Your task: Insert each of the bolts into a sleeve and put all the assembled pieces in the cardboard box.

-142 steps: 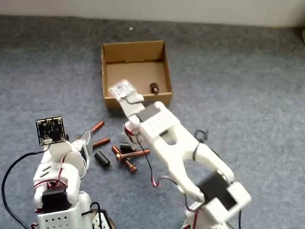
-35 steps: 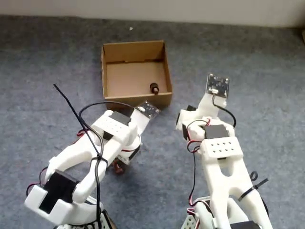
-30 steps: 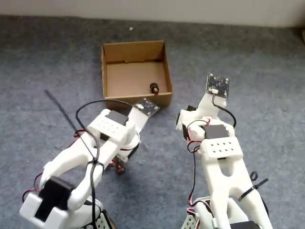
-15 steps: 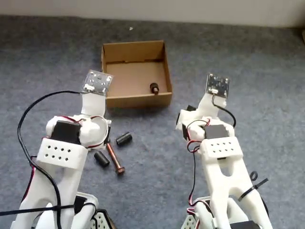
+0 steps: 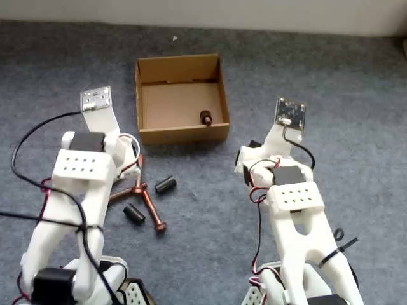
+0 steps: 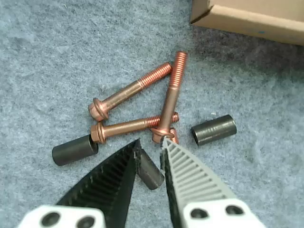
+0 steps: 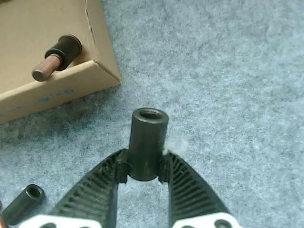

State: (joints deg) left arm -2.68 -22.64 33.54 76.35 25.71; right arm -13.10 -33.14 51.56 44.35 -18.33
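Note:
Four copper bolts lie crossed on the grey carpet, with one dark sleeve beside their heads and another sleeve to the other side. My left gripper hangs open just above this pile, and a third sleeve lies between its fingers. My right gripper is shut on an upright sleeve, held over bare carpet near the cardboard box's right front corner. One assembled bolt and sleeve lies inside the box.
The carpet edge and a pale wall run behind the box. Open carpet lies to the right of the right arm and to the left of the left arm. A sleeve lies between the arms.
The left arm has swung left from in front of the box, uncovering bolts and sleeves, and now points down at the pile. The right arm has stayed still with its sleeve.

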